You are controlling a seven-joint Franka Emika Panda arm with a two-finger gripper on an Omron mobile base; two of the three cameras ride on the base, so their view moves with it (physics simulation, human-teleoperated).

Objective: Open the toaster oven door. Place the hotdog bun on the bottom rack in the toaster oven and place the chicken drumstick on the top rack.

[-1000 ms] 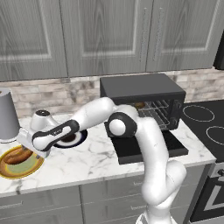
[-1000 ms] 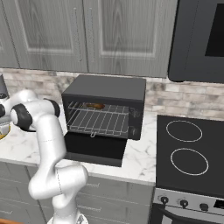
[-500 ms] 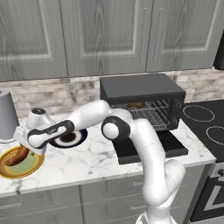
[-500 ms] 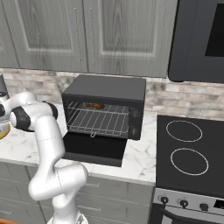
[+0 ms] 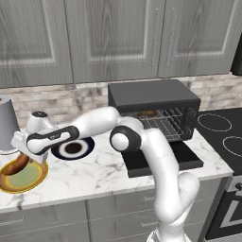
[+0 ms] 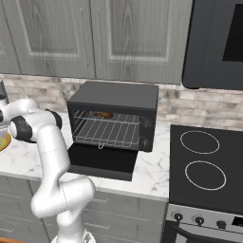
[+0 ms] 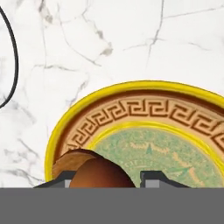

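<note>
The hotdog bun (image 7: 98, 168), tan with a reddish-brown sausage, is held just above the left side of a yellow-rimmed plate (image 7: 144, 113) at the counter's far left. My gripper (image 7: 106, 181) is low over the plate (image 5: 29, 179), its fingers pressed against either side of the bun (image 5: 14, 164). The black toaster oven (image 5: 151, 99) stands to the right with its door (image 5: 163, 158) folded down flat. Inside it are the top rack (image 6: 114, 118) and the bottom rack (image 6: 107, 138). A brown lump, the chicken drumstick (image 6: 102, 115) by its look, lies at the back of the top rack.
A white plate with a black ring (image 5: 73, 148) sits between the yellow plate and the oven. A grey canister (image 5: 5, 124) stands behind the yellow plate. The black stovetop (image 6: 204, 163) is right of the oven, with wall cabinets above.
My hand has risen a little from the yellow plate and the fingers have drawn in from wide open onto the bun. The bun rose with my hand; nothing else moved.
</note>
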